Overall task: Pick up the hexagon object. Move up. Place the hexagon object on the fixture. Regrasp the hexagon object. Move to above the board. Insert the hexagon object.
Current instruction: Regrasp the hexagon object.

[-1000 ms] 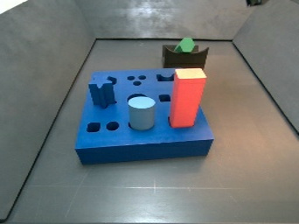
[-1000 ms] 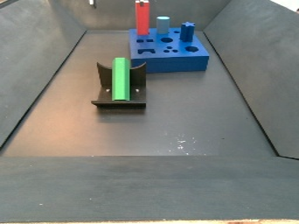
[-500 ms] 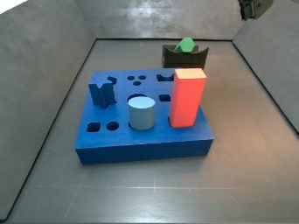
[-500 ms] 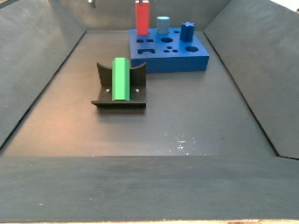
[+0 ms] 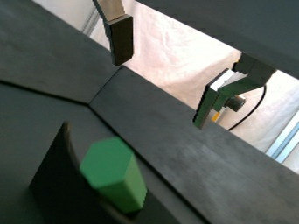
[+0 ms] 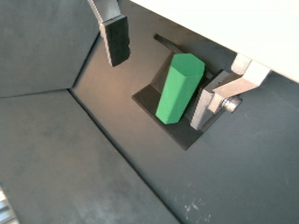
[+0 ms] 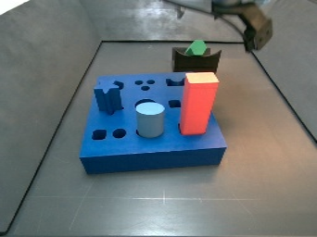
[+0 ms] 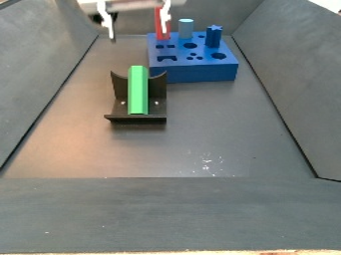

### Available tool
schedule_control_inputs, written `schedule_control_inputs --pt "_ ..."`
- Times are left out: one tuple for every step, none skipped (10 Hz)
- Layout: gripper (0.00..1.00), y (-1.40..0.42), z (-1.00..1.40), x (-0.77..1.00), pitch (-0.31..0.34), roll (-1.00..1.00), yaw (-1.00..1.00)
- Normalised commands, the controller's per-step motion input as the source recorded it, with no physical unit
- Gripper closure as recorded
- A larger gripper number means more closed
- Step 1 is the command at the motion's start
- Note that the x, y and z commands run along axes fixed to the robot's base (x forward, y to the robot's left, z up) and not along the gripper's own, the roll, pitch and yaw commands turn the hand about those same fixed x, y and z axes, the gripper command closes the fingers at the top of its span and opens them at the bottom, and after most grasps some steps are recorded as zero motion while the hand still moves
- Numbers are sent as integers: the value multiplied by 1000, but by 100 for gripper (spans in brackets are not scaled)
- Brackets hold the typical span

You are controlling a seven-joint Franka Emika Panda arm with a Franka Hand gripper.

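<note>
The robot's two-finger gripper (image 6: pixel 170 63), jaws spread and empty, hangs above the matte green hexagon bar (image 6: pixel 177 88) lying in the dark notched fixture (image 6: pixel 158 102); an off-centre descent could knock the bar loose.

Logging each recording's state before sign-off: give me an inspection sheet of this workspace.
Surface: dark grey tray floor, bare apart from the items below.
Job's things: hexagon object lies in the fixture, untouched; board sits apart from it.
Clutter: red block and pale blue cylinder stand in the board.
Grippers: gripper above the hexagon object, jaws open, holding nothing.
Cables: a black one beside the gripper in a wrist view.
Surroundings: grey tray walls; pale backdrop beyond in a wrist view.
</note>
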Motion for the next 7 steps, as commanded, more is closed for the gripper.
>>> schedule_control_inputs --pt "0 49 -1000 87 -178 93 77" --pt "0 49 -1000 92 -177 87 46" --pt "0 41 -1000 102 -162 82 -8" --pt "0 37 -1000 111 -144 87 -37" --pt "0 27 -843 99 -105 82 -66" --pt "0 23 -740 92 -89 79 -72" --pt "0 12 -493 75 -45 78 -72"
